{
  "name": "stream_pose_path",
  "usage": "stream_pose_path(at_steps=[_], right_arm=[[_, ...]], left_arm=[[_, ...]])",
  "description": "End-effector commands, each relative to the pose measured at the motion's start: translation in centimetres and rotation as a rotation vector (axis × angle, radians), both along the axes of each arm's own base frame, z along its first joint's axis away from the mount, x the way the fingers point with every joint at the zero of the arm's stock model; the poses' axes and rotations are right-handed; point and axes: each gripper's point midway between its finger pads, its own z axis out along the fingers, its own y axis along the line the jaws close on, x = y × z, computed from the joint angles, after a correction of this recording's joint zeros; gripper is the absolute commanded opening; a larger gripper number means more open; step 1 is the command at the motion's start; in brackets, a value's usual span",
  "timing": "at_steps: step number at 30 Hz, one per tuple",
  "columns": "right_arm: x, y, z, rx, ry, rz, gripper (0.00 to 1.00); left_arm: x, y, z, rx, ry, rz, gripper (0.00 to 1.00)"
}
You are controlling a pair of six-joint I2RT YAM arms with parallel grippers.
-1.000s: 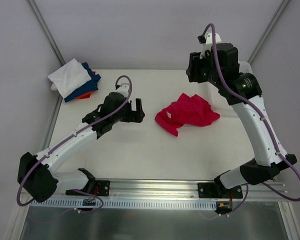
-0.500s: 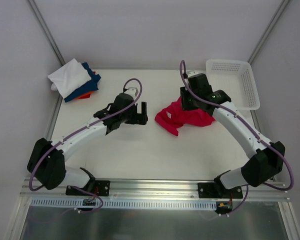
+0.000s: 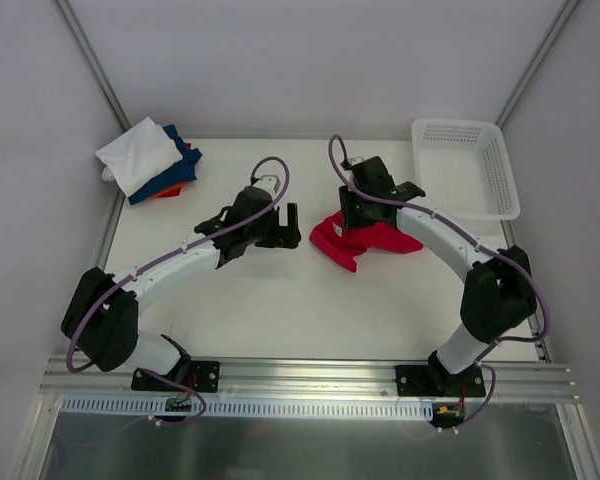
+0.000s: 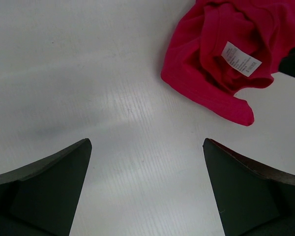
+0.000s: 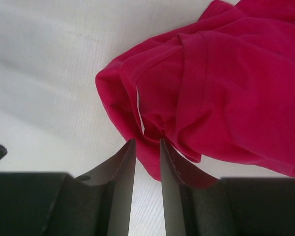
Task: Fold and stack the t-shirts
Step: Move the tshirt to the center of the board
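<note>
When we examined the worktop (image 3: 280, 310), we found the crimson t-shirt (image 3: 385, 238) lying crumpled right of centre. We noted the right hand (image 5: 146, 142) drawn narrow above the shirt's left part, holding nothing. The left hand (image 4: 146, 141) stood spread wide beside the shirt, holding nothing. We recorded the folded t-shirts (image 3: 150, 160) stacked at the far left corner.

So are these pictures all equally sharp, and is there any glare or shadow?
Top view: even light, no glare, everything sharp. Left wrist view: left gripper's fingers dark and slightly soft, red t-shirt clear. Right wrist view: right gripper's fingers dark too, cloth sharp.
</note>
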Motion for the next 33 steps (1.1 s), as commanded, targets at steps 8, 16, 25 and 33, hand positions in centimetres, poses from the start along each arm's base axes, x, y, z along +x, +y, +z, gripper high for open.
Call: stream_pose_path(at_steps=[8,16,25,33], right_arm=[[3.4,2.8,0.9,0.035,-0.047,0.057,0.29],[4.9,0.8,1.9,0.015,-0.080,0.010,0.29],[6.4,-4.4,4.7,0.057,-0.127,-0.113,0.29],[5.7,-5.4,5.8,0.069,-0.152,-0.123,0.29]], left_arm=[[-0.5,-5.0,-0.5,-0.134,0.009,-0.047,0.99],[-0.7,-7.5,-0.4,-0.260,-0.037,-0.043,0.95],[0.0,-11.9,4.0,-0.460,-0.186,-0.102,0.90],[1.9,-14.4,0.8,-0.496,-0.177,-0.093,0.77]])
